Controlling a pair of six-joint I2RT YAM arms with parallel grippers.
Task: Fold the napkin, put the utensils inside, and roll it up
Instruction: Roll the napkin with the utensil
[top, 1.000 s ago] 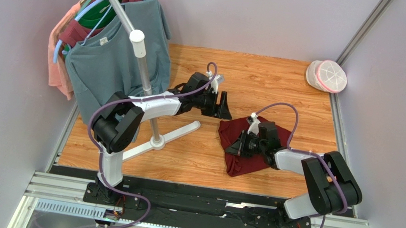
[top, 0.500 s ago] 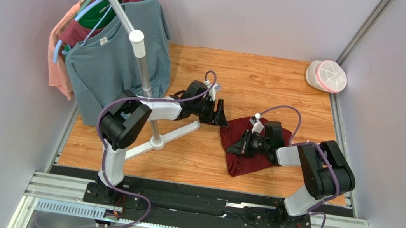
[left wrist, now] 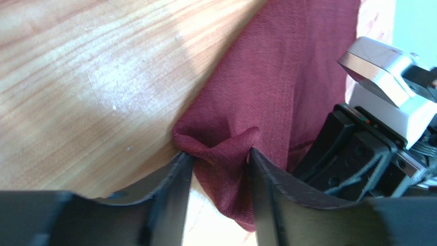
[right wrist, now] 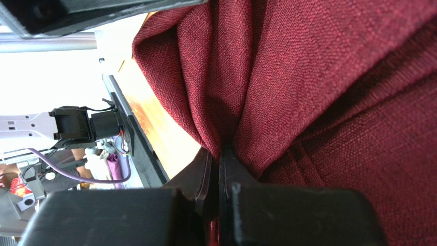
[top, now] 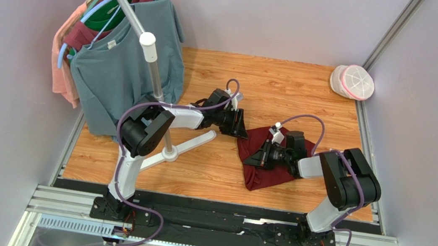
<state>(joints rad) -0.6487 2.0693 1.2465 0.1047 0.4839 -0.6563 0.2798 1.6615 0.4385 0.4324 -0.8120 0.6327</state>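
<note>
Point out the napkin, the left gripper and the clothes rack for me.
napkin (top: 259, 176), top view, bare cloth at its near edge.
left gripper (left wrist: 219, 156), left wrist view, midway between its fingertips, where a napkin corner sits.
clothes rack (top: 156, 80), top view, its slanted metal pole.

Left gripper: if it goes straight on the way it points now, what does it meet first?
The napkin: its bunched corner sits between the left gripper's fingers. Further on, it would probably meet the right arm's black wrist, though depth is unclear.
</note>
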